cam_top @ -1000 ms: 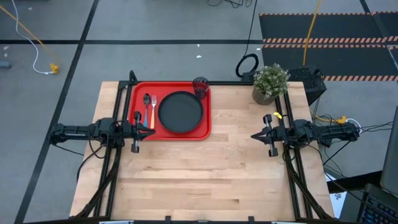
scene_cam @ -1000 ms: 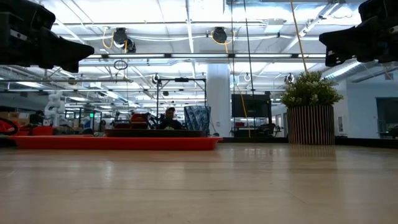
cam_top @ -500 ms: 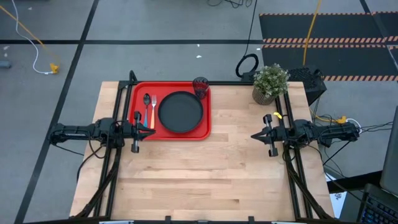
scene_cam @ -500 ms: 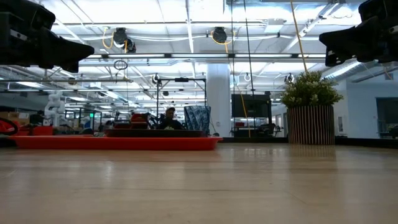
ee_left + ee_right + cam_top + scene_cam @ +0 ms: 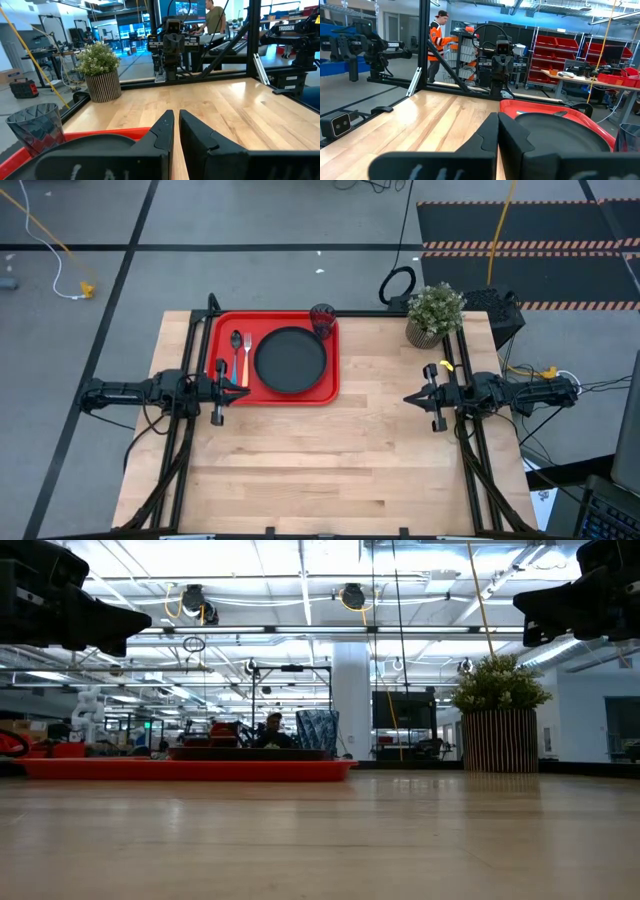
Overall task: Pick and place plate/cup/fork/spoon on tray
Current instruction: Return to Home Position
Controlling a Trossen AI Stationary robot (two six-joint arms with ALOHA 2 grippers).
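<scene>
Red tray (image 5: 322,394) holding black plate (image 5: 291,360), cup (image 5: 322,320) (far corner), blue spoon (image 5: 236,350) beside orange fork (image 5: 245,366), left gripper (image 5: 244,389) over tray's near corner, right gripper (image 5: 407,398) opposite, both jaws together

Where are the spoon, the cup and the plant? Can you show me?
spoon (image 5: 236,340): high view, on its dark bowl.
cup (image 5: 322,318): high view, on its open top.
plant (image 5: 435,307): high view, on its green leaves.
</scene>
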